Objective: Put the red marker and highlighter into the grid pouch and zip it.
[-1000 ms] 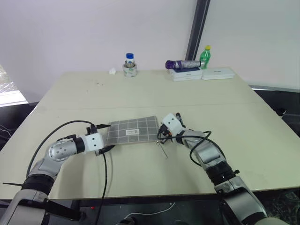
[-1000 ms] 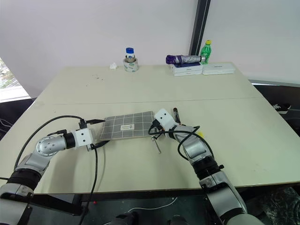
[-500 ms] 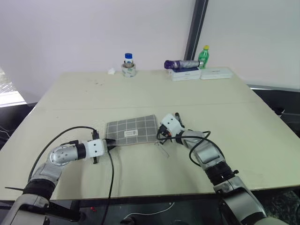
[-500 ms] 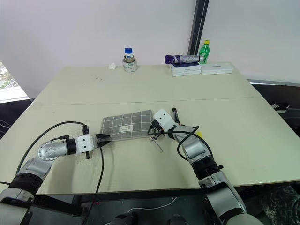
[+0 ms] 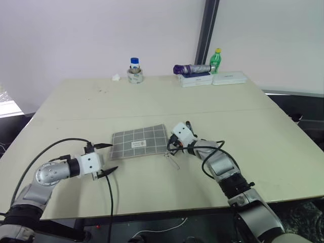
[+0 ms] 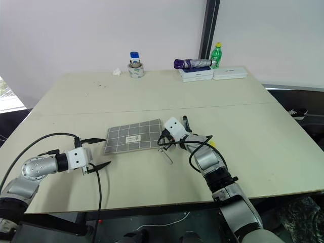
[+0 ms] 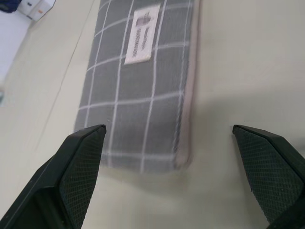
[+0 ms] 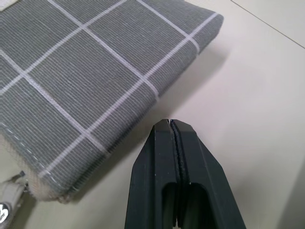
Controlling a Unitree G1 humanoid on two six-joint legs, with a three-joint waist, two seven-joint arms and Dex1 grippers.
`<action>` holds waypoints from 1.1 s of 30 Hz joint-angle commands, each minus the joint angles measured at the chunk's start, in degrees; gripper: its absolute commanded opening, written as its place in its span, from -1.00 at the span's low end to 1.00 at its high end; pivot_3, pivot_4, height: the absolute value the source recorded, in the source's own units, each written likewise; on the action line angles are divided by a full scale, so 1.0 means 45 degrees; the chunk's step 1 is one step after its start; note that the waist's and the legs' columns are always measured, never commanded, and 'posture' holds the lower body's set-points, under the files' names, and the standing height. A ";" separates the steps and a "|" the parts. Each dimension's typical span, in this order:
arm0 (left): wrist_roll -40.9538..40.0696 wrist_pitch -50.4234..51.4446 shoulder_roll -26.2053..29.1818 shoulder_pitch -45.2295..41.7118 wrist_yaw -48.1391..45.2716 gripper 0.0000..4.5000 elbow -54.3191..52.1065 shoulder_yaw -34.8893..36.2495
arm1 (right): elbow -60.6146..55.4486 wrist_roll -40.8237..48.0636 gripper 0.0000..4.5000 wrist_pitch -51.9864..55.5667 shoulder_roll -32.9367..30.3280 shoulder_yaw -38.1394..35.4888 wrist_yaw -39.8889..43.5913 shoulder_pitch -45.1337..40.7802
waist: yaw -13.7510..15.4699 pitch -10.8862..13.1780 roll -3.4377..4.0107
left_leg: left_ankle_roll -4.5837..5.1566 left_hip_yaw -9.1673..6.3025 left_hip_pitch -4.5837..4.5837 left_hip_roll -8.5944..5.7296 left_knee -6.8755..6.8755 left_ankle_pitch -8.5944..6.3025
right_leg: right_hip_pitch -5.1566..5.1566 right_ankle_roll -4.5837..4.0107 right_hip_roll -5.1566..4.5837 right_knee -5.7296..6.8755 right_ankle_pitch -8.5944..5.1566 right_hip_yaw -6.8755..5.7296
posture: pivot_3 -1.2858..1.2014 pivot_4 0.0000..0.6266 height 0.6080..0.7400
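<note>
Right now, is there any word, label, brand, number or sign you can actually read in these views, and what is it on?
Nothing can be read.
Small white label on the grid pouch: dark printed lines, too blurred to read.
White boxes at the far edge of the table: no legible print.
Bottle with a blue cap and green bottle: labels too small to read.

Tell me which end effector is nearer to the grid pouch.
Right. The right end effector is shut beside the grid pouch at its zip-pull corner; the left end effector is open, apart from the opposite end.

Bare table (image 5: 152, 182) surrounds the grid pouch (image 5: 139, 142); right claw (image 5: 169, 147) crowds one end.
</note>
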 commanded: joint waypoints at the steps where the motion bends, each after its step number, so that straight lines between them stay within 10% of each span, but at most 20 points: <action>1: 0.1168 -0.0777 0.0719 -0.0648 0.1041 0.99 0.1060 0.0359 | -0.0174 0.0001 -1.00 -0.0237 0.0064 -0.0169 0.0045 -0.0358 | 0.0005 0.0000 0.0000 | 0.0000 -0.0001 0.0000 -0.0001 0.0000 0.0000 | -0.0002 0.0000 0.0003 0.0004 0.0000 -0.0001 | 0.03 -0.52 1.00; 21: 0.6051 -0.4607 -0.0694 -0.4642 0.5360 0.99 0.6002 -0.2784 | -0.0278 -0.0062 -1.00 -0.0151 0.0018 -0.0248 -0.0007 -0.0361 | 0.0134 -0.0002 -0.0003 | -0.0013 0.0006 0.0000 -0.0026 0.0032 0.0025 | -0.0026 0.0007 -0.0002 0.0118 -0.0003 -0.0001 | 0.03 -0.52 1.00; 24: 0.5263 -0.5285 -0.0895 -0.4619 0.4632 0.62 0.6185 -0.2828 | -0.0328 -0.0060 -1.00 -0.0120 -0.0013 -0.0268 -0.0029 -0.0299 | 0.0094 -0.0002 -0.0003 | -0.0013 0.0005 0.0000 -0.0025 0.0032 0.0027 | -0.0030 0.0006 -0.0003 0.0123 -0.0003 0.0001 | 0.03 -0.52 1.00; 31: 0.3353 -0.5667 -0.1090 -0.4143 0.2870 -0.99 0.5655 -0.2709 | -0.0302 -0.0052 -1.00 -0.0103 0.0042 -0.0248 -0.0085 -0.0293 | 0.0006 -0.0002 -0.0003 | -0.0014 0.0005 -0.0009 -0.0018 0.0028 0.0028 | -0.0054 0.0005 0.0000 0.0134 -0.0004 0.0009 | 0.03 -0.52 1.00; 33: 0.3015 -0.5672 -0.1010 -0.3910 0.2617 -0.99 0.5470 -0.2641 | -0.0251 -0.0050 -1.00 -0.0134 0.0079 -0.0229 -0.0095 -0.0318 | 0.0000 -0.0002 -0.0003 | -0.0014 0.0008 -0.0009 -0.0018 0.0027 0.0028 | -0.0057 0.0004 0.0000 0.0136 -0.0004 0.0012 | 0.03 -0.52 1.00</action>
